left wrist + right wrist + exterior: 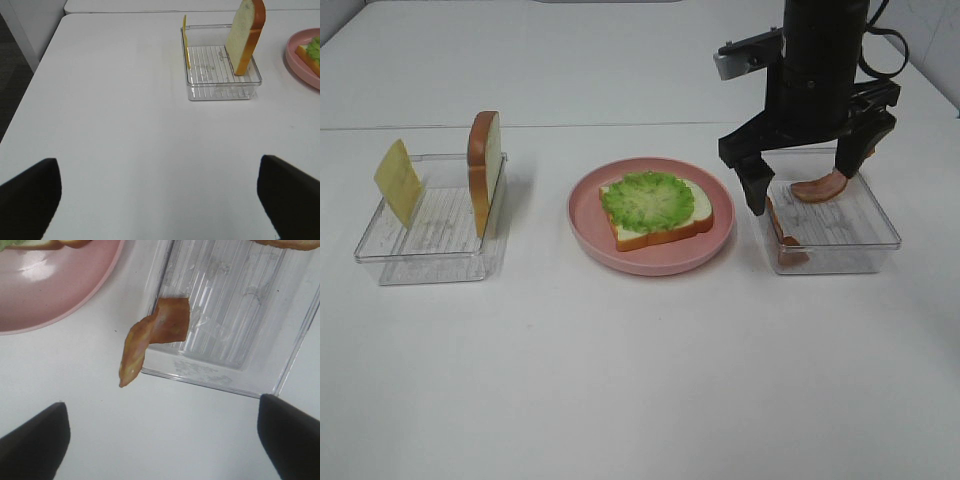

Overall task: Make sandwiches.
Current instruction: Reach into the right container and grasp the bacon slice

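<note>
Left gripper (160,200): wide open, empty.
Cheese (397,181), bread slice (485,170): upright in left tray (430,262).
Sandwich (655,208): bread plus lettuce, on centre plate (650,262).
Bacon (786,238): draped on left wall of right tray (880,240); likely light, floppy; pinch mid-strip.
Right gripper (801,188): open, over right tray.

A lab bench; bare white table (620,380); clear plastic trays (430,235).

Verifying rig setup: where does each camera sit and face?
Exterior high: above the table, looking down on left tray, pink plate, right tray; right arm, open right claw show.
Left wrist: low over table, facing left tray; left claw shows.
Right wrist: above right tray, looking down at bacon strip; claw shows.
All three share the pink plate.
</note>
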`<state>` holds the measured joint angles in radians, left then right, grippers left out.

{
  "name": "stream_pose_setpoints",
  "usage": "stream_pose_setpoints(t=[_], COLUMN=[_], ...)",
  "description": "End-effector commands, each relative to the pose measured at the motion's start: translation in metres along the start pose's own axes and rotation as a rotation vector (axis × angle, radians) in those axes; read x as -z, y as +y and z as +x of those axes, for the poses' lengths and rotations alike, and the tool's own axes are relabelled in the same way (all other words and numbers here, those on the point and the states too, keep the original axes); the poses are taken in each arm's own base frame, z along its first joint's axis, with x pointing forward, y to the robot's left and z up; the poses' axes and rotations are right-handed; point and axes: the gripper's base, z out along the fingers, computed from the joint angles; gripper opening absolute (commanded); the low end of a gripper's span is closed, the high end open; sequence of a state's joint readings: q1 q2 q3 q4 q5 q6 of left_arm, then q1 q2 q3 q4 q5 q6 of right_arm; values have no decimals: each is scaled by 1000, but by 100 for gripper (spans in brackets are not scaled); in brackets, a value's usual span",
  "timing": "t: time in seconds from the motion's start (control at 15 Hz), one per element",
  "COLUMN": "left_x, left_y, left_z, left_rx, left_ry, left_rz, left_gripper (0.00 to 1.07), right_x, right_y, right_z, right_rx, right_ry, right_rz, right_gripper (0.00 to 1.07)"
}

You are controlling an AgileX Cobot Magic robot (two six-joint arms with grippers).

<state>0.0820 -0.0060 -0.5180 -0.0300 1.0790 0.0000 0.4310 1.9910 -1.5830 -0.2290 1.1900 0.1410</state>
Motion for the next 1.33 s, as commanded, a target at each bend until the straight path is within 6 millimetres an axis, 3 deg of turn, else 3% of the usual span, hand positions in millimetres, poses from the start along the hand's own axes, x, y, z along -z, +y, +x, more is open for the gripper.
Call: stream_pose_setpoints(t=[0.07, 0.53, 0.87, 0.93, 1.0, 1.13, 1.27, 1.33], left_x=[2, 2, 2, 2, 2, 2, 2, 2], left_y=[0, 0, 0, 0, 0, 0, 0, 0], left_z=[1, 1, 1, 1, 1, 1, 1, 1], left_rx=[3, 3, 3, 3, 3, 3, 3, 3], left_ry=[-14, -14, -14, -14, -14, -14, -14, -14], left_rz=[6, 6, 6, 6, 6, 6, 6, 6], left_gripper=[100, 100, 100, 100, 100, 100, 100, 100], right_x=[-15, -51, -68, -69, -69, -69, -69, -69], right_y=[3, 13, 15, 15, 15, 14, 13, 11], right_z=[-3, -9, -13, -12, -13, -15, -15, -15], right_rx=[-14, -16, 1, 3, 2, -14, -18, -19], right_ry=[-4, 39, 43, 47, 38, 24, 22, 20], right_rz=[-16, -36, -21, -17, -13, 1, 12, 25], right_gripper=[98, 96, 80, 68, 42, 14, 1, 0])
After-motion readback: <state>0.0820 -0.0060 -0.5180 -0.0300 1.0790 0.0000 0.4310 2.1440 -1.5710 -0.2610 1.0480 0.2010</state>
